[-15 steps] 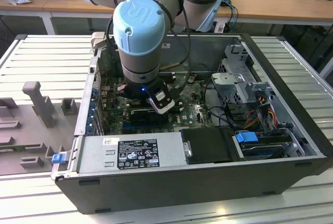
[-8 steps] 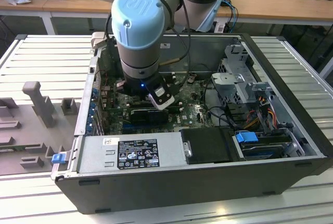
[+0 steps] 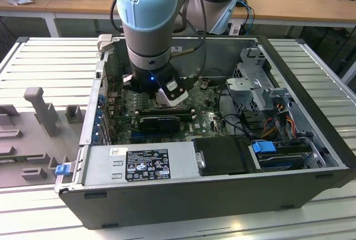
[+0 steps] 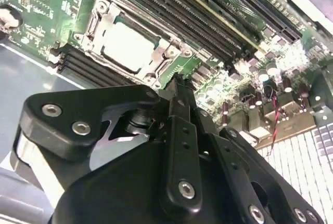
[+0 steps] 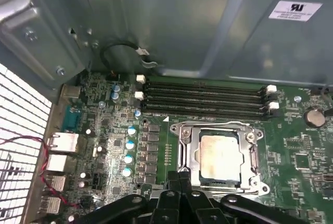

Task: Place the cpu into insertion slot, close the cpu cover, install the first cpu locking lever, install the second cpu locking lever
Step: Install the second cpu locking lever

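The cpu (image 5: 219, 155) sits in the slot (image 5: 183, 154) under the closed cover (image 5: 253, 156); the hand (image 5: 179, 174), fingers together and empty, hovers beside the socket edge.

The cpu (image 5: 219, 155) lies in the insertion slot (image 5: 183, 154), cpu cover (image 5: 253, 157) around it.

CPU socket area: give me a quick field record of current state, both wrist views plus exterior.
cpu: seated in the insertion slot, pale face up
cpu cover: down, framing the cpu in both wrist views
gripper: tips together, just beside the socket's edge, holding nothing
memory slots: long black rows next to the socket
computer case: open, lying on the table, arm reaching inside
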Robot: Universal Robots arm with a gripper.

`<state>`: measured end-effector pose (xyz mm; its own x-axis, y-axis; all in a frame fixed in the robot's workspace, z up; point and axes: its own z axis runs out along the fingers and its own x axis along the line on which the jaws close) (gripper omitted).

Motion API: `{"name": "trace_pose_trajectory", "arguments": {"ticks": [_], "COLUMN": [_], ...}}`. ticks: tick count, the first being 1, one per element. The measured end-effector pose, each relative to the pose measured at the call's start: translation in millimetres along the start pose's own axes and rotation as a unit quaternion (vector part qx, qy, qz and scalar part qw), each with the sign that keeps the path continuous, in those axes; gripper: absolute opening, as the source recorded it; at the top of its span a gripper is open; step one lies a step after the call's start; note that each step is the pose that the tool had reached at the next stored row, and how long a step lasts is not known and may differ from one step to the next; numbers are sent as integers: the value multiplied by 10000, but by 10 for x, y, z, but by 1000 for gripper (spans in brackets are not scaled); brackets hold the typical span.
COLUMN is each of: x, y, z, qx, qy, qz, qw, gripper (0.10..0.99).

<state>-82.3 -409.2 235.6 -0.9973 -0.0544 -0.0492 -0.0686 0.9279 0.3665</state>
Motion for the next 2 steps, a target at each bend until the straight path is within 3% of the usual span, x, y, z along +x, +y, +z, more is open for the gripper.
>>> {"name": "trace_pose_trajectory", "arguments": {"ticks": [2], "x": [0], "y": [0], "z": [-2], "qx": [1], "qy": [1], "qz": [0], "qw": [10000], "gripper": [106]}}
